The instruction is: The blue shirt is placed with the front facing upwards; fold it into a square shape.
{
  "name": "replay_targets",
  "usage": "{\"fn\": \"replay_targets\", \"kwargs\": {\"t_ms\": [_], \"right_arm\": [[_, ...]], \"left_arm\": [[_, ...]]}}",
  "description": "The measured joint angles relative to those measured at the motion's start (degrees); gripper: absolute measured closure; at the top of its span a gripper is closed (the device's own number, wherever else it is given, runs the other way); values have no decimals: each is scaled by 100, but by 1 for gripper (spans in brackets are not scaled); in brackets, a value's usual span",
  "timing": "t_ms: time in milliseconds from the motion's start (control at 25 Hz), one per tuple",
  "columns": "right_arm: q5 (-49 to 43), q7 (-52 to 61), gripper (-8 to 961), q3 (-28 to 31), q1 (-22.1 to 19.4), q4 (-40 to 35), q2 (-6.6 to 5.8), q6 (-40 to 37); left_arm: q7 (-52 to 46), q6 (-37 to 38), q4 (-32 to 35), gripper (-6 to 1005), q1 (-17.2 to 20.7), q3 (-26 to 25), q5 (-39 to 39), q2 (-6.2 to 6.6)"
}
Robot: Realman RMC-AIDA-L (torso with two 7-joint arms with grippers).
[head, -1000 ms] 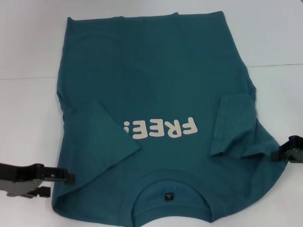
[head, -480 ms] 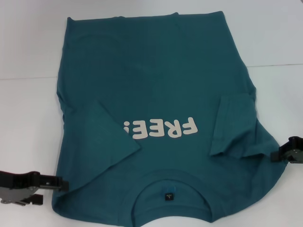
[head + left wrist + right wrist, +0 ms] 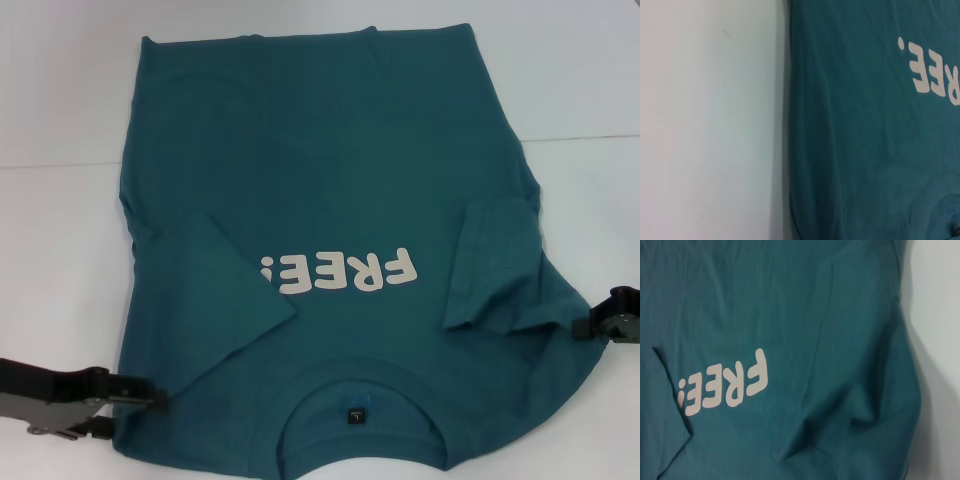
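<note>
While the left gripper (image 3: 150, 400) rests at the shirt's near left edge, its fingers open, the blue shirt (image 3: 330, 200) lies face up on the white bench (image 3: 60, 100), sleeves folded inward; the right gripper (image 3: 585, 328) touches the right edge, finger state unclear.

- The blue shirt (image 3: 330, 200) runs off the head view's near edge — collar rim cut.
- Right gripper (image 3: 592, 325) cropped at the frame edge.
- Neck label (image 3: 355, 415) print perhaps too small to read.
</note>
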Motion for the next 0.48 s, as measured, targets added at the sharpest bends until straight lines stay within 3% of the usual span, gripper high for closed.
{"fn": "replay_targets", "kwargs": {"t_ms": [480], "right_arm": [[0,-71,917,74,0,0,0,-24]], "left_arm": [[17,-167,-138,81,-102,0,2,78]]}}
